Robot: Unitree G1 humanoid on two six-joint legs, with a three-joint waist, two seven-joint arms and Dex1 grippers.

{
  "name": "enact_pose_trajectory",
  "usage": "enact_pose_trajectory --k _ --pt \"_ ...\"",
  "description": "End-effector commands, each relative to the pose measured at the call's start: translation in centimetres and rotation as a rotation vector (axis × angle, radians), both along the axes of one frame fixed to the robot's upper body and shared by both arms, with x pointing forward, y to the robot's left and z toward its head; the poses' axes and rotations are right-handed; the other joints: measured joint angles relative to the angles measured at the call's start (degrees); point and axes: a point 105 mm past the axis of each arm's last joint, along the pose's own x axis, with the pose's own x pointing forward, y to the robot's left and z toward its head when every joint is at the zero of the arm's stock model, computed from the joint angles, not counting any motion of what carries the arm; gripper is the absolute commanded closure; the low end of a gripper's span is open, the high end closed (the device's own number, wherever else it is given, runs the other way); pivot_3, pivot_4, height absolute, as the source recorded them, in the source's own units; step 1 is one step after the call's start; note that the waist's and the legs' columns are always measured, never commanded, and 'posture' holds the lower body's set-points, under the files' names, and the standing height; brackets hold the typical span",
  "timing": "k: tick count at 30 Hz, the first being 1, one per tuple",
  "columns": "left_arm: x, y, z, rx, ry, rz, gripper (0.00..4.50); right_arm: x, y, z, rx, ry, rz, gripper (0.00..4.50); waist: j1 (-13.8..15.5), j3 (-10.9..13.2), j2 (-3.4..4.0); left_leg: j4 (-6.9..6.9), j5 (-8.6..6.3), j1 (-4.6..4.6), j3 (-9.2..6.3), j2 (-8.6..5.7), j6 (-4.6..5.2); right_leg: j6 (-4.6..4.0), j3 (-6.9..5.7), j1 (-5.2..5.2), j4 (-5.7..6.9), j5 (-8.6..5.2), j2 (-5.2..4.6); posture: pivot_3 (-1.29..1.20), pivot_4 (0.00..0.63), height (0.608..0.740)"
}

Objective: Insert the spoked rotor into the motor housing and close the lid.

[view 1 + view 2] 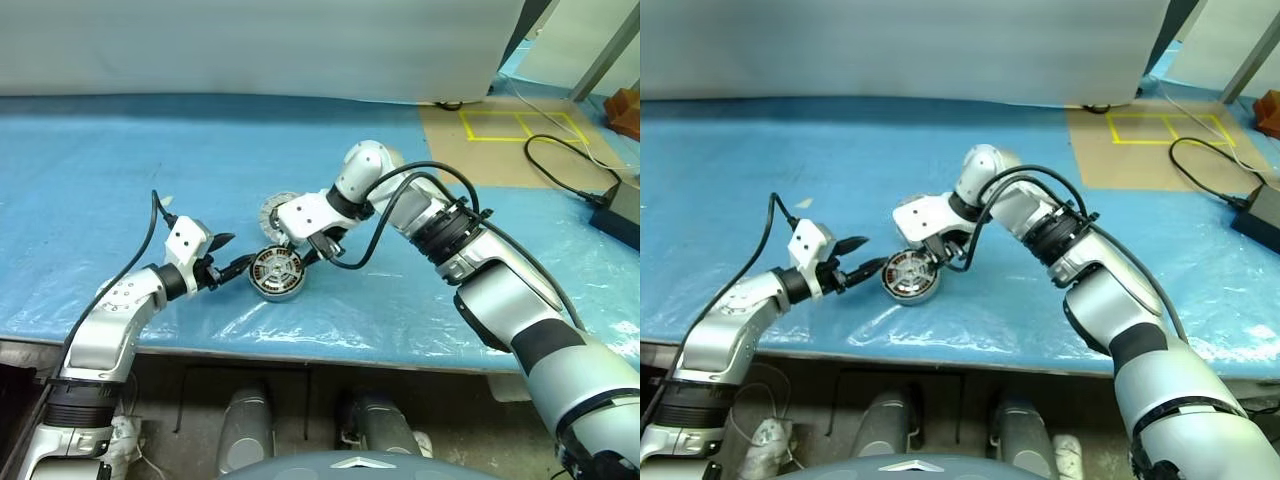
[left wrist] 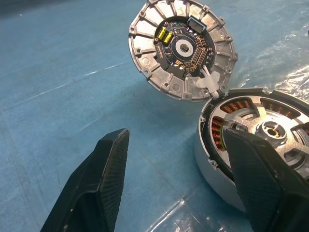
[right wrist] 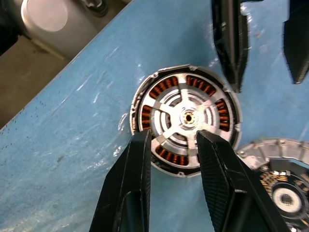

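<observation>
Frame center: spoked rotor (image 3: 186,118) seated in motor housing (image 1: 279,273) (lid (image 2: 181,48) open); right end effector (image 3: 174,137) narrowly parted above, empty; left end effector (image 2: 176,145) wide, empty.

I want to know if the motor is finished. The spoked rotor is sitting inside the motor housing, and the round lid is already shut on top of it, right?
Not quite. The spoked rotor does sit inside the motor housing, but the lid is not shut on top. It rests tilted up on the blue table cover beside the housing, circuit side showing. The left wrist view shows this.
</observation>
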Motion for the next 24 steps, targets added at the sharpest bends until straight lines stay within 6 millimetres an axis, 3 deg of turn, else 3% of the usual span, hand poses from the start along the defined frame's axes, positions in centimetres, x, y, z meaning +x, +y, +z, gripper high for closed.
enact_pose_trajectory --k 1,6,9,15,21,24 --pt "0.1 0.0 1.0 0.015 -0.045 -0.011 1.21 1.2 -1.4 3.1 0.129 -0.029 -0.07 2.96 0.2 0.0 0.0 0.0 0.0 0.01 0.0 -0.01 0.0 0.0 0.0 0.02 0.0 0.0 -0.01 0.0 0.15 0.74" --pt "-0.1 0.1 1.1 0.006 -0.052 -0.012 1.21 6.6 -4.1 5.7 0.451 -0.054 -0.44 2.96 0.2 0.0 0.0 0.0 0.0 0.05 0.0 -0.02 -0.01 0.0 0.0 0.04 0.0 0.0 -0.01 0.0 0.15 0.74" --pt "0.0 0.1 1.6 -0.011 -0.057 -0.013 1.21 9.2 -5.6 7.5 0.702 0.041 -0.685 2.96 0.2 0.0 0.02 0.0 0.0 0.02 0.01 -0.02 -0.02 0.0 0.01 0.03 -0.02 0.0 -0.01 0.0 0.15 0.74" --pt "0.5 0.1 2.0 0.008 -0.066 -0.019 1.21 11.4 -7.6 4.6 0.871 0.237 -0.983 2.96 0.1 0.0 0.03 -0.06 0.01 -0.01 0.01 -0.02 -0.02 -0.01 0.0 -0.03 -0.04 -0.01 0.0 0.0 0.15 0.74" --pt "0.8 0.3 2.4 0.025 -0.072 -0.023 1.21 11.1 -6.4 0.7 0.91 0.448 -1.076 2.96 0.1 0.0 0.07 -0.06 0.01 -0.03 0.03 -0.02 -0.02 -0.01 0.0 -0.05 -0.02 -0.01 0.0 0.0 0.15 0.74" --pt "0.7 0.3 2.4 0.032 -0.071 -0.025 1.21 10.7 -5.5 -0.5 0.89 0.503 -1.073 3.56 0.1 0.0 0.08 -0.06 0.01 -0.04 0.03 -0.01 -0.02 -0.01 -0.01 -0.06 -0.01 -0.01 0.0 0.0 0.15 0.74"
